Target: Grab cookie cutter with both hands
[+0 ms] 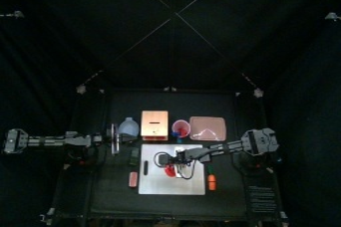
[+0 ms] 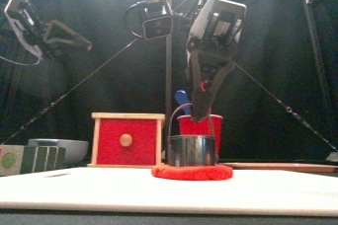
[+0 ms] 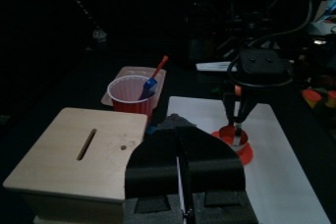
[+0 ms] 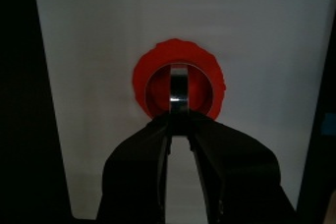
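Observation:
The cookie cutter (image 1: 173, 172) is a metal ring standing on a small red roundish piece. It lies on the white mat (image 1: 150, 176). My right gripper (image 1: 170, 163) reaches down from above (image 2: 201, 112). In the right wrist view its jaws (image 4: 178, 113) are closed on the ring's wall over the red piece (image 4: 147, 76). My left gripper (image 1: 116, 143) is shut and empty (image 3: 178, 164), held up to the left of the wooden box (image 3: 79, 154), away from the cutter (image 3: 238, 139).
A red cup (image 1: 180, 126) with a blue tool stands behind the mat, next to the wooden box (image 1: 154, 123) and a pink tray (image 1: 209, 127). Small orange-red bars (image 1: 134, 179) (image 1: 210, 181) lie by the mat's sides. Grey items (image 1: 130, 127) sit at the left.

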You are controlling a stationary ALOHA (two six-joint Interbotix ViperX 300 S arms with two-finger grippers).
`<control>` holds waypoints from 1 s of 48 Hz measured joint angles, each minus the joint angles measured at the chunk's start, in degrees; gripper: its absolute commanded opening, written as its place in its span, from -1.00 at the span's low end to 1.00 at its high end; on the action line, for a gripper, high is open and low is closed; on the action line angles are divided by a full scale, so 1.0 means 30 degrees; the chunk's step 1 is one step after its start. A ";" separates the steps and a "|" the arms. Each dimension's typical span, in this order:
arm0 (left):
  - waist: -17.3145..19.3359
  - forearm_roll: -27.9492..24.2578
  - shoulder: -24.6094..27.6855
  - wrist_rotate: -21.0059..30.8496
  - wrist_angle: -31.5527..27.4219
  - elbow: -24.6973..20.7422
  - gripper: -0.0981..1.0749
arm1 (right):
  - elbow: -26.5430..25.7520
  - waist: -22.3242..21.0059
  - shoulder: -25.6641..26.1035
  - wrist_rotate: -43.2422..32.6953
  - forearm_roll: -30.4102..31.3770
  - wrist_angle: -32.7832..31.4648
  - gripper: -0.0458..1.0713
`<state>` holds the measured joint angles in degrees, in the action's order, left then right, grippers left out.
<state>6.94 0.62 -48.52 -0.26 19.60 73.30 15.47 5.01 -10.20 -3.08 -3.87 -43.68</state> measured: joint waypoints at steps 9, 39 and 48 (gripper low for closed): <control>-0.0029 0.0029 0.0029 0.0000 0.0000 0.0000 -0.69 | 0.0059 -0.0029 0.0029 0.0000 0.0146 0.0439 0.58; -0.1992 0.0146 0.2695 0.0029 0.1816 -0.0527 0.01 | 0.5420 0.0000 0.5596 0.0205 0.1875 0.7031 0.82; -0.2227 0.0117 0.4951 0.0000 0.3428 -0.1230 0.10 | 0.8291 -0.0117 0.7764 0.0264 0.1992 1.1074 0.82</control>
<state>0.26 0.97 -33.66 -0.26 29.88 69.61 40.34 4.66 13.10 -2.29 2.11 -10.46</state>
